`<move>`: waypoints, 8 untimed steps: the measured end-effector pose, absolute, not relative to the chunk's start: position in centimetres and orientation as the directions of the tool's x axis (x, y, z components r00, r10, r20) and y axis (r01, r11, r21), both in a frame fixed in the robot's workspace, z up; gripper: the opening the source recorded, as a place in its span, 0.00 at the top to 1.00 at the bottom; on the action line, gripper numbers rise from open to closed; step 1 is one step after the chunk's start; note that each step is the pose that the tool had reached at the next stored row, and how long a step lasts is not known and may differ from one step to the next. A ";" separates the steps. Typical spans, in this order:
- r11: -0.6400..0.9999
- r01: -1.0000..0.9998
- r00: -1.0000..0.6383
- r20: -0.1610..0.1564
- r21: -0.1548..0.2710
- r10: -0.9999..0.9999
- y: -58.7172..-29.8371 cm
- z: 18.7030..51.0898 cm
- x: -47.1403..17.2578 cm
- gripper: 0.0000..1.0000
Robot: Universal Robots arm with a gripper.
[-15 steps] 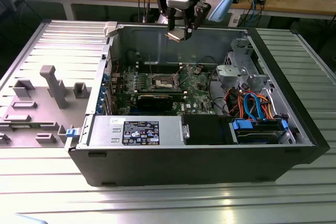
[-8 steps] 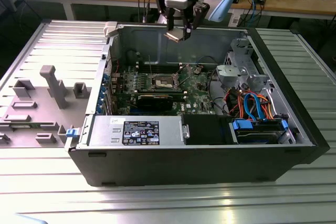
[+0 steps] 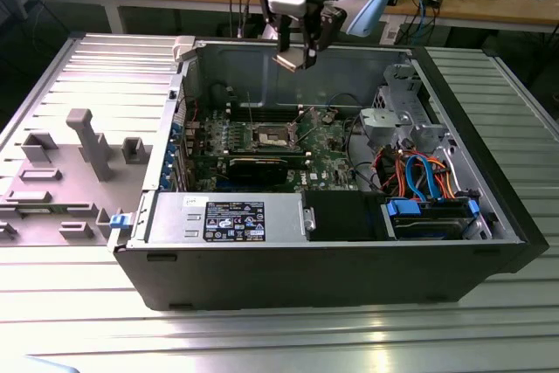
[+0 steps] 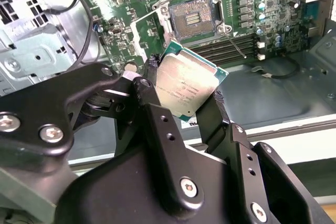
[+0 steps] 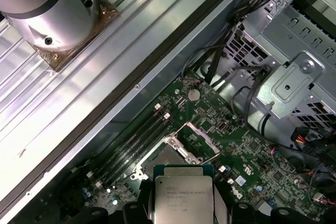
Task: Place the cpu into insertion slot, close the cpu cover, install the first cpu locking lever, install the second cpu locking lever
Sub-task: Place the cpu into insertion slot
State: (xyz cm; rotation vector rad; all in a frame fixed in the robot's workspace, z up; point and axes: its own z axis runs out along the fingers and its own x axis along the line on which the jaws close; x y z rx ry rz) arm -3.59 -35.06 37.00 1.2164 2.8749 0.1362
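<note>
My gripper (image 3: pixel 297 48) hangs above the open computer case, over its back wall, shut on the cpu (image 3: pixel 293 61). In the second wrist view the cpu (image 4: pixel 184 85) is a pale metal square on a green base, clamped by its edges between the black fingers (image 4: pixel 218 111). It is held tilted, well above the board. The insertion slot (image 4: pixel 191 17), with a dark centre and a metal rim, lies bare on the green motherboard (image 3: pixel 327 141). In the first wrist view the cpu cover (image 5: pixel 198 141) stands swung up beside the slot (image 5: pixel 167 156). A thin lever (image 4: pixel 231 38) lies next to the slot.
Inside the case (image 3: pixel 288 272), a labelled power supply (image 3: pixel 234 218) lies along the near wall. A metal drive cage (image 3: pixel 406 111) and a tangle of coloured cables (image 3: pixel 419 172) sit on the exterior view's right. A grey fixture plate (image 3: pixel 87 146) lies outside the case on the left.
</note>
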 end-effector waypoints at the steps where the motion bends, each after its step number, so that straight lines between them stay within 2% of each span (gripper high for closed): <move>1: 0.688 0.721 -0.692 0.018 0.087 0.722 -35.1 37.0 -3.6 0.46; 8: 0.659 0.748 -0.662 0.018 0.087 0.749 -35.1 36.9 -3.6 0.46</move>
